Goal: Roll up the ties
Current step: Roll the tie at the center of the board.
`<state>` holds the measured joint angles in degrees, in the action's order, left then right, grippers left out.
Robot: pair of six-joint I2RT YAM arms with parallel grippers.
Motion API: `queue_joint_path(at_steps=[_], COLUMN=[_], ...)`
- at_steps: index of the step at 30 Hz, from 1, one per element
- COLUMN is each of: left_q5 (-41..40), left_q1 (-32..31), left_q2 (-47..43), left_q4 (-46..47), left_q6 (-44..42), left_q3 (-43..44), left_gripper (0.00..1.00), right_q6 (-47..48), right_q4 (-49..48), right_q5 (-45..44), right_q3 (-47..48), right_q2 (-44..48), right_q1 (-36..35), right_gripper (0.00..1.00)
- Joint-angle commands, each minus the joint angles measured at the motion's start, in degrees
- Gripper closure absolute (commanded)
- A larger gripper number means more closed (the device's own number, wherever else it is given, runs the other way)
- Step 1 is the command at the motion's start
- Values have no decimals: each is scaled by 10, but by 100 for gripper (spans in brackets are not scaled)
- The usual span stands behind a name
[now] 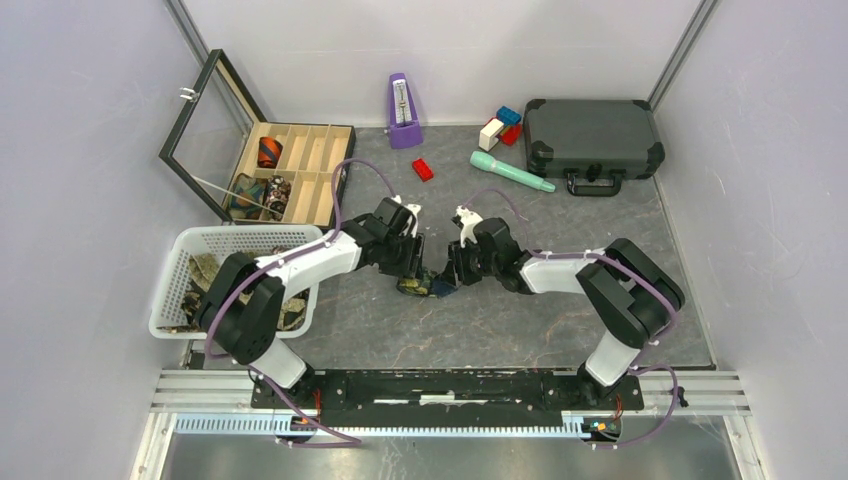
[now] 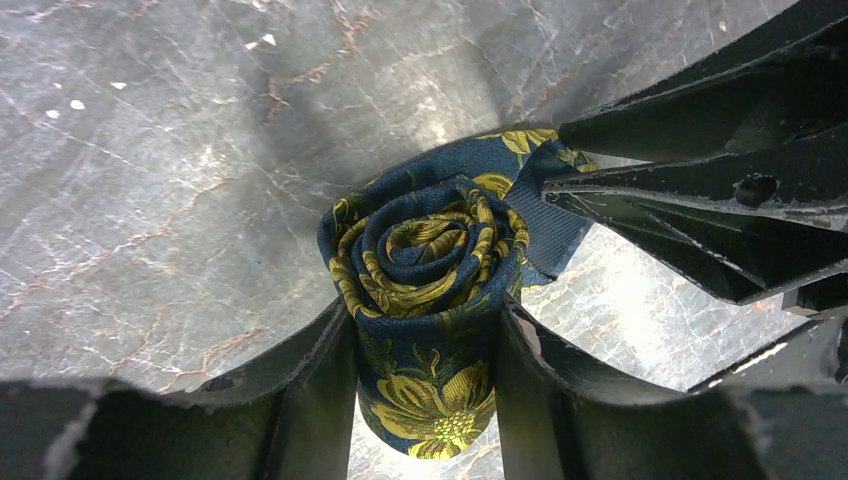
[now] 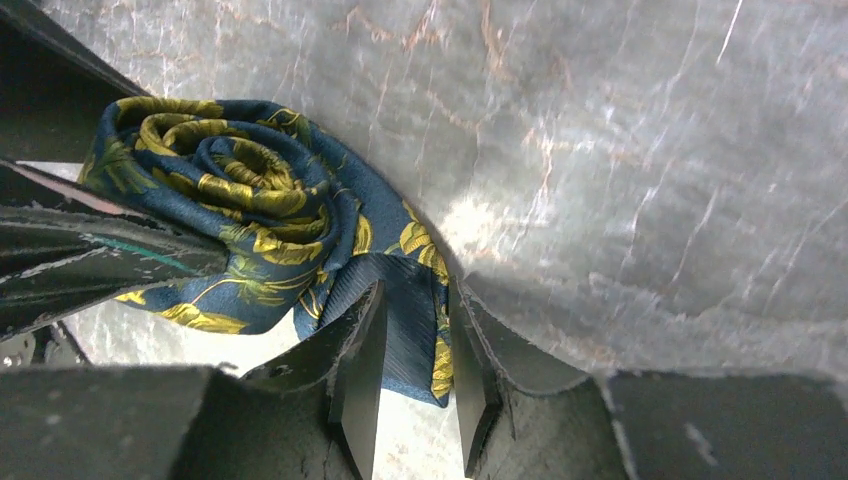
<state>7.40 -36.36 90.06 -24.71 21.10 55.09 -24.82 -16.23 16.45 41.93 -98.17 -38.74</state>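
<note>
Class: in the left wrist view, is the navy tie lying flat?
No, the navy tie is wound into a coil inside the left gripper.

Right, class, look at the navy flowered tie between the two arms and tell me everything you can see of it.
The tie is soft navy fabric printed with yellow-green flowers, wound into a tight spiral coil like a rosebud. It sits low over or on the grey marbled table, between the arms. The left end effector clasps the coil from both sides. The right end effector is part open at its loose tail, whose plain ribbed navy face shows.
</note>
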Motion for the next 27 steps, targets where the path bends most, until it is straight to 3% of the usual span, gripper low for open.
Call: queue_joint_path(at_steps=[1,8,14,22,27], left_q5=[-26,-169,-281,-377,-398], left_q1=[-20,-63,-102,-137,-149], left_q2=[11,32,74,143,184], left_q4=[-35,-103,-188,-277,-300], left_q6=[-13,-13,-9,8,27], left_q3=[-2,41,102,176,211], left_gripper=[49,49,49,49,49], right_q6=[-20,12,2,-34,-53], right_q4=[27,94,88,33,-74], right_q5=[-16,-88,-105,-104,-30], right_q3=[-31,-14,-56,-127,-159], right_q2=[31,85,125,160,158], right_q1=[-8,-6,3,11,12], right_gripper=[64,61,60,60,60])
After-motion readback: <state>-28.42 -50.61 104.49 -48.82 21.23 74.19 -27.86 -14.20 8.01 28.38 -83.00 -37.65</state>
